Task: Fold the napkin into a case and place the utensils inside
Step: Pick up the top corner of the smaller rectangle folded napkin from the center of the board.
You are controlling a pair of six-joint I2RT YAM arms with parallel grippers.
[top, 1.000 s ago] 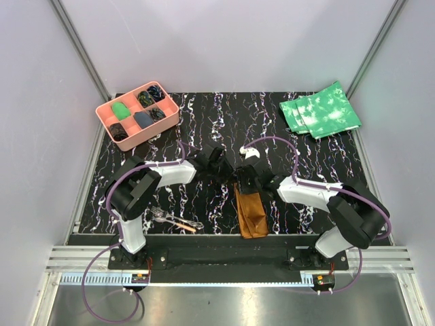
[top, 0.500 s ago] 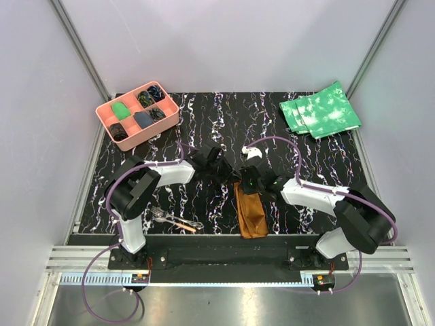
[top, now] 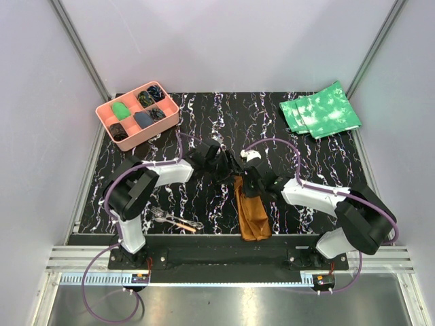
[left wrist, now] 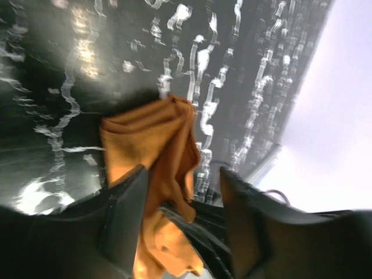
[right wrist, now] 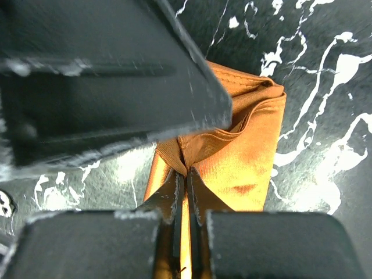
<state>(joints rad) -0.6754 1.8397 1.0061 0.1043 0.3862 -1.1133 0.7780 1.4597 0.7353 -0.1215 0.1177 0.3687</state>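
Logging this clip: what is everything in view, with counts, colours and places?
napkin: one, rust-brown, folded into a narrow strip, near centre of the table
fork: one, silver, near left, by the left arm's base
slim piece: one, silver with an orange-tan end, beside the fork
tray: one, pink, with compartments, far left corner
small items: one green, others dark, in the tray; count unclear
green cloths: a stack, green with white mottling, far right corner
table: one, black with white veining
left gripper: open, at the napkin's far end
right gripper: shut on a fold of the napkin
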